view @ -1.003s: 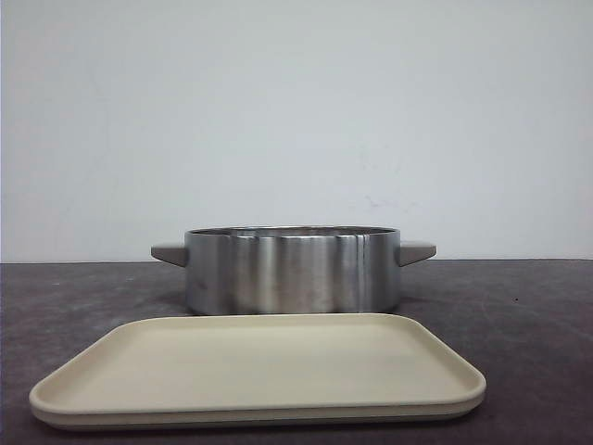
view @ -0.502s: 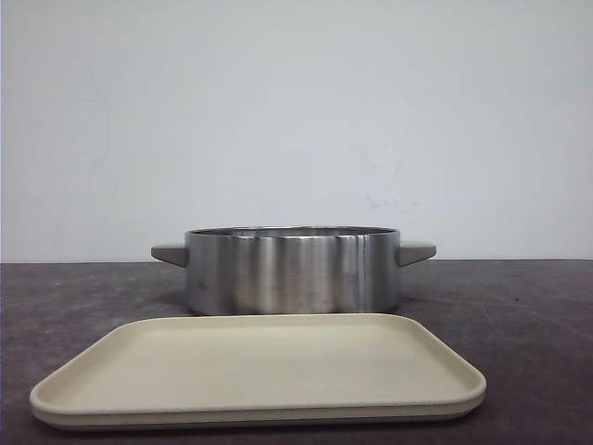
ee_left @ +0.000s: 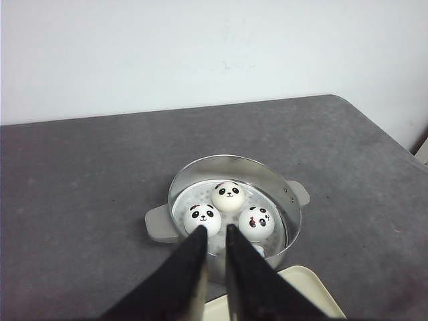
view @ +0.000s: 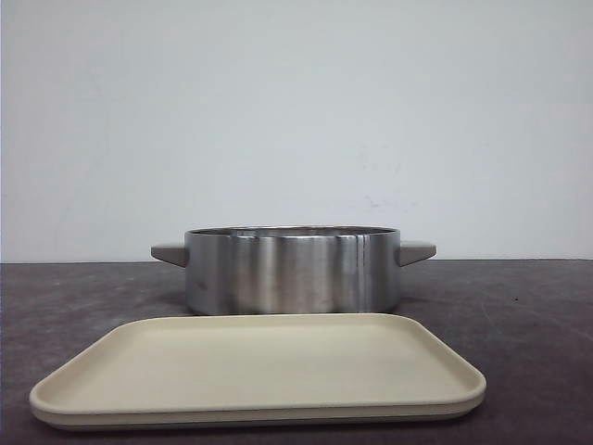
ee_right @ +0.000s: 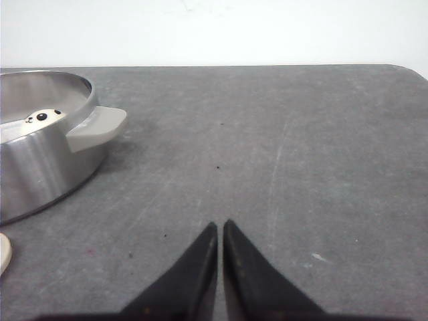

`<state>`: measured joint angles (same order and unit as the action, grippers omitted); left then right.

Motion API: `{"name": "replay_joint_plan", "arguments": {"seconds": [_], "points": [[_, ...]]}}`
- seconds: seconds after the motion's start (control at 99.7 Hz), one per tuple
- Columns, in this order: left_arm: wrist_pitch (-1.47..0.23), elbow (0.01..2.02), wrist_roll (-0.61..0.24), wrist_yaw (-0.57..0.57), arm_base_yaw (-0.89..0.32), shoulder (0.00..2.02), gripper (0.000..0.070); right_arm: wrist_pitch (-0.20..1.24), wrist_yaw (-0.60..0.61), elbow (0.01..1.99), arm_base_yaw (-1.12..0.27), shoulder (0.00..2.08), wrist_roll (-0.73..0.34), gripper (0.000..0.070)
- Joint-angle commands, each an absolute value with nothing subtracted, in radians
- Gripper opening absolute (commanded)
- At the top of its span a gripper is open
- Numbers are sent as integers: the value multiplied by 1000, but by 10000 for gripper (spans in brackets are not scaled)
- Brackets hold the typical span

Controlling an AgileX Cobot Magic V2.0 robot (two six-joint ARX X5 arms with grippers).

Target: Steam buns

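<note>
In the left wrist view three white panda-faced buns (ee_left: 202, 217), (ee_left: 229, 195), (ee_left: 256, 222) sit inside the steel steamer pot (ee_left: 234, 162). A fourth white bun (ee_left: 258, 249) is mostly hidden behind my fingers. My left gripper (ee_left: 215, 229) hovers above the pot's near rim, its jaws slightly apart and empty. In the right wrist view my right gripper (ee_right: 220, 226) is shut and empty over bare table, beside the pot (ee_right: 33, 167), where one bun's top (ee_right: 41, 116) peeks over the rim. The front view shows the pot (view: 292, 273) but no grippers or buns.
A beige tray (view: 259, 366) lies in front of the pot with nothing on it; its corner shows in the left wrist view (ee_left: 304, 291). The pot has two grey side handles (ee_right: 97, 127). The dark grey table (ee_right: 281, 147) ends at a white wall behind.
</note>
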<state>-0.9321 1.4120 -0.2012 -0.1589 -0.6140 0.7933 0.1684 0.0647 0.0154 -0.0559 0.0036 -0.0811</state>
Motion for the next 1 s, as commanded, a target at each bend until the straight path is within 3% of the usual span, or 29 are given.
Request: {"name": "replay_joint_plan", "arguments": {"seconds": [0.0, 0.471, 0.652, 0.883, 0.993], "points": [[-920, 1426, -202, -160, -622, 801, 0, 156, 63, 12, -55, 4, -71, 7], [-924, 1426, -202, -159, -613, 794, 0, 156, 63, 12, -55, 4, -71, 7], [-903, 1400, -189, -94, -467, 709, 0, 156, 63, 12, -55, 4, -71, 7], [-618, 1060, 14, 37, -277, 463, 0, 156, 63, 12, -55, 4, -71, 7], [-475, 818, 45, 83, -215, 318, 0, 156, 63, 12, -55, 4, -71, 7]]}}
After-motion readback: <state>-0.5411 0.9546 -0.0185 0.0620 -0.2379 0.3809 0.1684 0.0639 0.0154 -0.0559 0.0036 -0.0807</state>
